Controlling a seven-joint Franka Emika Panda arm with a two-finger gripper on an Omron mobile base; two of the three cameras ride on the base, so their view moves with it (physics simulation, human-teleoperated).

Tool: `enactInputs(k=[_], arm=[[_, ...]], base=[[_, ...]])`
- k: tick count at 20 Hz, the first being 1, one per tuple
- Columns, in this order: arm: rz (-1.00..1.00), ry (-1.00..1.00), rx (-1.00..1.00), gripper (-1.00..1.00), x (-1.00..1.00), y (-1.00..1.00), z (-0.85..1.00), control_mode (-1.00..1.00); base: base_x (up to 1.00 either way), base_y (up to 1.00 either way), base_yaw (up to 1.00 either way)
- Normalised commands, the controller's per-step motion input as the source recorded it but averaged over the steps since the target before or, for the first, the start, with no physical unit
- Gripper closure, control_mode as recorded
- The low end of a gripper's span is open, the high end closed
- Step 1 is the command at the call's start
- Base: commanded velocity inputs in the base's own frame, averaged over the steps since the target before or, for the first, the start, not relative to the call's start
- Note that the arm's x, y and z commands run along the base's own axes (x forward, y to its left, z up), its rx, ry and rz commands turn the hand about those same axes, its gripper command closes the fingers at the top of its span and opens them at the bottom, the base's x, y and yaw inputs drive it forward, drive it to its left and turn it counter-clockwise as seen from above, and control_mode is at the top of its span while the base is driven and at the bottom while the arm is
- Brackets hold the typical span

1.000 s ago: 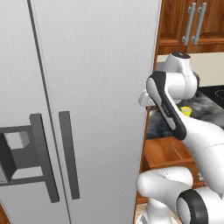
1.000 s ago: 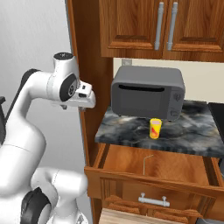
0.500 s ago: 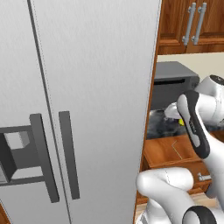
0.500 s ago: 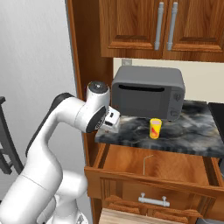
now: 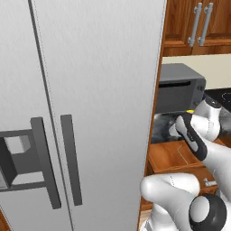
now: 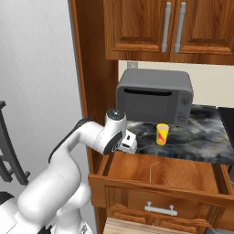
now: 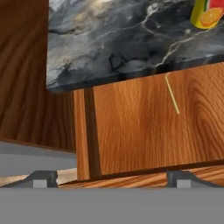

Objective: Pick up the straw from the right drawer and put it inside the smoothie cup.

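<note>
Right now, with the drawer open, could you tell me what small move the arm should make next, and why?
Probably bring the hand rightward over the open reddish-brown wooden drawer and down toward the thin pale olive-tan straw. The straw lies loose on the drawer floor, ungrasped, off to the right in the hand view, while the small yellow tapered cup waits on the dark marble counter.

A kitchen: fridge (image 5: 90, 90), microwave (image 6: 154, 97), marble counter (image 6: 201, 141), wooden cabinets (image 6: 151, 27).

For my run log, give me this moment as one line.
drawer: open | straw: lying inside | smoothie cup: on counter | gripper: open, empty, near drawer's left end
</note>
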Motion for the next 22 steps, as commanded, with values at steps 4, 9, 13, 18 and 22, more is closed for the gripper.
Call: enactInputs(k=[4,9,13,18,22], arm=[[0.0,0.03,0.01,-1.0,0.17,-0.44,-0.68,-1.0],[0.0,0.05,0.0,-1.0,0.09,-0.36,-0.27,-1.0],[0.0,0.12,0.02,-1.0,0.0,-0.36,-0.3,-1.0],[0.0,0.1,0.06,-1.0,0.0,-0.43,-0.48,-1.0],[0.0,0.04,0.11,-1.0,0.0,-0.42,-0.52,-1.0]], base=[[0.0,0.0,0.0],[0.0,0.0,0.0],[0.0,0.0,0.0],[0.0,0.0,0.0],[0.0,0.0,0.0]])
